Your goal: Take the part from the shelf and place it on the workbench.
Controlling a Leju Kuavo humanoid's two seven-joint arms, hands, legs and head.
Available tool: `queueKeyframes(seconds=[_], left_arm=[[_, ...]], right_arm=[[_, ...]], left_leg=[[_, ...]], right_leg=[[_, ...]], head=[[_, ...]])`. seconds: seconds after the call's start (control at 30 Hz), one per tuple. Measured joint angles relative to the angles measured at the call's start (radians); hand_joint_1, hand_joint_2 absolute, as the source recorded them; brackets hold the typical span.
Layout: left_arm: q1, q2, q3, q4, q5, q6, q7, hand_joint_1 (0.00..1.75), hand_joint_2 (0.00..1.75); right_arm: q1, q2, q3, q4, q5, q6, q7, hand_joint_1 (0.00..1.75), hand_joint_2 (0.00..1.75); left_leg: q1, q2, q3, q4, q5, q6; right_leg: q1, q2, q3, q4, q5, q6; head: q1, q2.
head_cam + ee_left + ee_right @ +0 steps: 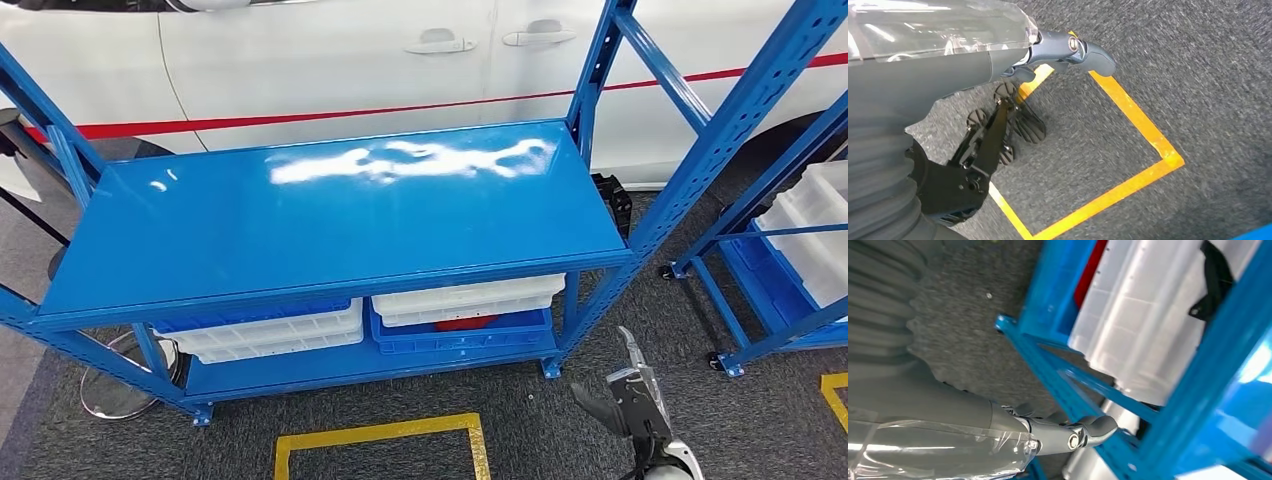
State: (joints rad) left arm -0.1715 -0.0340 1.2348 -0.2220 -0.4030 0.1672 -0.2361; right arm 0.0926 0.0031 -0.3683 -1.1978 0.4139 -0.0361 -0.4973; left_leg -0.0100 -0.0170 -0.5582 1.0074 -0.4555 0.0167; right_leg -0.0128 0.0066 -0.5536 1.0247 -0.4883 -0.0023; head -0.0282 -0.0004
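Car workshop: blue steel shelving (pixel 330 215), white car (pixel 330 60).

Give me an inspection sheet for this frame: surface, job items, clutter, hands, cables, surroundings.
Surface: blue shelf top bare and glossy, with glare.
Job's things: white bins and blue trays on the lower level; something red in the right tray; the part itself cannot be told.
Clutter: round metal base on the floor at the rack's left end.
Hands: right hand low by the rack's right front leg, holding nothing; left hand hangs over the carpet, fingers apart, holding nothing.
Cables: nothing seen.
Surroundings: white car with a red stripe behind the rack; second blue rack with white bins at right; yellow tape square on grey carpet.
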Motion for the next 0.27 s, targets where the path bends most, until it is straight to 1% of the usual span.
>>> queueKeyframes(seconds=[0.27], left_arm=[[-0.002, -0.001, -0.026, 0.0, -0.013, 0.006, 0.011, 0.0, 1.75]], right_arm=[[0.028, -0.011, 0.018, 0.074, -0.021, -0.005, -0.016, 0.0, 1.75]], left_leg=[[0.0, 0.0, 0.0, 0.0, -0.002, 0.0]], right_leg=[[0.0, 0.0, 0.0, -0.002, 0.0, 0.0]], head=[[0.0, 0.0]])
